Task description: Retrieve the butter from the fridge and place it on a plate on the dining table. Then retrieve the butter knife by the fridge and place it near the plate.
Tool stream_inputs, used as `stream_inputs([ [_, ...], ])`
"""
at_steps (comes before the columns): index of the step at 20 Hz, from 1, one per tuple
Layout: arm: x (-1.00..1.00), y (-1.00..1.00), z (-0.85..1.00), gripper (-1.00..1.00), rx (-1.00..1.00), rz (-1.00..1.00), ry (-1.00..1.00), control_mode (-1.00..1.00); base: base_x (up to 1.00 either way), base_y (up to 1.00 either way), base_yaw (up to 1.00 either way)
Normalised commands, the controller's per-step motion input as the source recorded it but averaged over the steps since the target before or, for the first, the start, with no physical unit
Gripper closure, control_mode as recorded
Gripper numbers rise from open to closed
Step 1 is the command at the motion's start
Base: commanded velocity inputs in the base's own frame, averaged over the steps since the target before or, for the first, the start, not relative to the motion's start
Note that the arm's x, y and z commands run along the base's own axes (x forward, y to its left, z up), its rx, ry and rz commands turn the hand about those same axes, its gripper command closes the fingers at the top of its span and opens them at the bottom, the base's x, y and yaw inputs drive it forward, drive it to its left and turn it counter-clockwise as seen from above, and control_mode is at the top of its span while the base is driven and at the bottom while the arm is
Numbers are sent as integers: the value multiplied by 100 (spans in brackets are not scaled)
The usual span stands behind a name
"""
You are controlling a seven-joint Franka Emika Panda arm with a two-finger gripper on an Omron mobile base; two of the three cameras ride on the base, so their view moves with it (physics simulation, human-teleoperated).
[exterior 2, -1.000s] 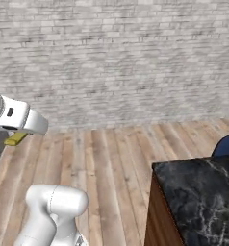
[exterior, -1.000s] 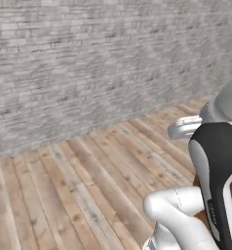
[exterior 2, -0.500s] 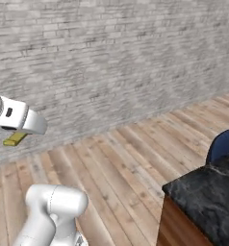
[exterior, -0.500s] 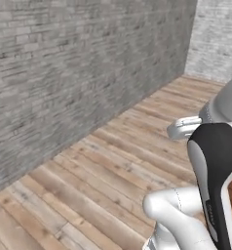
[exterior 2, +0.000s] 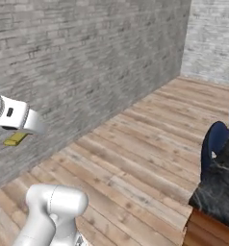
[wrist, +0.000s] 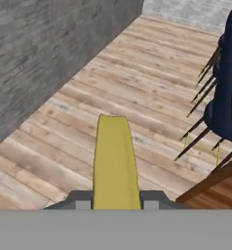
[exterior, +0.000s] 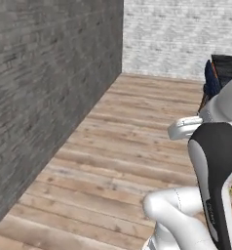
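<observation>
Still carrying the butter [wrist: 115, 163]. Seen in the hand view as a yellow-olive stick jutting forward from between the two dark fingertips [wrist: 81, 201] of the gripper [wrist: 115, 202], clenched on its near end from both sides. Seen again in the right base view as a small yellow sliver under the white hand at far left, high above the wooden floor [exterior: 137, 146] and touching nothing else.

Changed over the last second: the whole picture, not the things. Swung round with the base, so that the grey brick wall [exterior: 40, 97] now runs off to a corner of the room with a paler wall beyond. Same grip, same arm pose against the base throughout the turn.

Now coming into view at the right: the dining table [exterior 2: 217, 187], black veined top over brown wooden side, with a dark blue chair [exterior 2: 213, 144] just beside it. In the hand view, a corner of the wooden side at lower right, chair legs above it, both well apart from the butter.

Meaning for the task: fridge stage apparently done, transport leg under way, base turning toward the table. Still to do: closing on the table, locating the plate, setting the butter down on it, then fetching the butter knife. Main risk, as a judgement: clipping the chair on the approach.
</observation>
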Motion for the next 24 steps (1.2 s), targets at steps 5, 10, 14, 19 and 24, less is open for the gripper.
stream_inputs([
  [5,0,0,0,100,0,0,0,100,100,83,-66],
  [10,0,0,0,100,0,0,0,100,100,84,-65],
  [14,0,0,0,100,0,0,0,100,100,85,-65],
  [19,0,0,0,100,0,0,0,100,100,74,-73],
  [24,0,0,0,100,0,0,0,100,100,67,-78],
])
